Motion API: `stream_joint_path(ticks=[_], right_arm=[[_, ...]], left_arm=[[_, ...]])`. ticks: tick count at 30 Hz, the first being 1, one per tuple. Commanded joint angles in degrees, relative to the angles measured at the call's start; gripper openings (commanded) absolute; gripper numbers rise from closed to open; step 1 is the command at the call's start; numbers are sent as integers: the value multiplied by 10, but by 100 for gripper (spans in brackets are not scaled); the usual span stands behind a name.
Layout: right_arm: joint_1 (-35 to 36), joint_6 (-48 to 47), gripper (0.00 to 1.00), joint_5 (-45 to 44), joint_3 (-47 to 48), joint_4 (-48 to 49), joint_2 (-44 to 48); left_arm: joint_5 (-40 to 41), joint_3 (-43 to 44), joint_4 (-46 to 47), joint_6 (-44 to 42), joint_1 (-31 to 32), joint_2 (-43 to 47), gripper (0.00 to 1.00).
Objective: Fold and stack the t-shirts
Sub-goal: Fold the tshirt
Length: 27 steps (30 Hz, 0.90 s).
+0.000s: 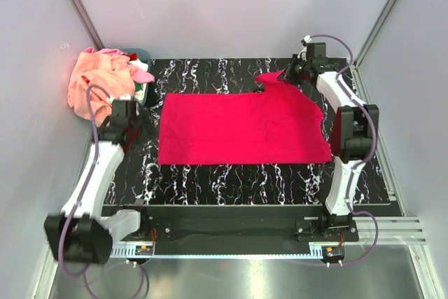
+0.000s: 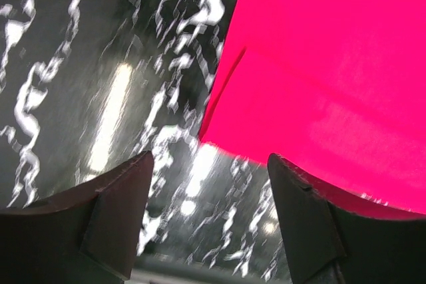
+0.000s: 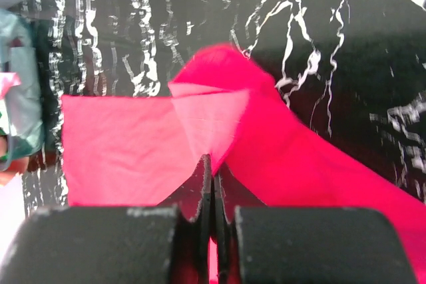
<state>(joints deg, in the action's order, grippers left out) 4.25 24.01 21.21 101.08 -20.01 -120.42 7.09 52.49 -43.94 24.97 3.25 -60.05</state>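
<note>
crimson t-shirt (image 1: 238,127) lies flat on the table (image 1: 231,180). right gripper (image 3: 212,167) is pinched tight on its far-right corner; left gripper (image 2: 210,161) hangs open just off its left edge. i read this as fold start: next i'd carry that corner toward the front, low and steady.

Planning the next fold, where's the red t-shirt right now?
In the top view the red t-shirt lies spread mid-table between the arms, its far right corner pinched by the right gripper, the open left gripper just off its left edge.

One t-shirt (image 1: 238,127) lies spread on the table (image 1: 210,180); other t-shirts (image 1: 98,83) heap over the basket (image 1: 142,54) (far left corner).
</note>
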Motion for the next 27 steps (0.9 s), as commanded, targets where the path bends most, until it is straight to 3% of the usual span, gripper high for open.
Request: stream_joint_path(ticks=[1, 7, 16, 24, 27], right_arm=[[-1, 9, 0, -44, -65, 54, 71], [0, -8, 0, -48, -128, 45, 128], [1, 4, 0, -26, -215, 75, 182], [1, 15, 0, -22, -250, 78, 225], [1, 14, 0, -28, -260, 81, 244]], left_arm=[[-3, 91, 107, 16, -3, -113, 72], [6, 251, 128, 13, -3, -319, 66], [3, 462, 111, 4, 0, -549, 64], [5, 610, 91, 0, 4, -703, 64], [-3, 619, 97, 11, 4, -736, 64]])
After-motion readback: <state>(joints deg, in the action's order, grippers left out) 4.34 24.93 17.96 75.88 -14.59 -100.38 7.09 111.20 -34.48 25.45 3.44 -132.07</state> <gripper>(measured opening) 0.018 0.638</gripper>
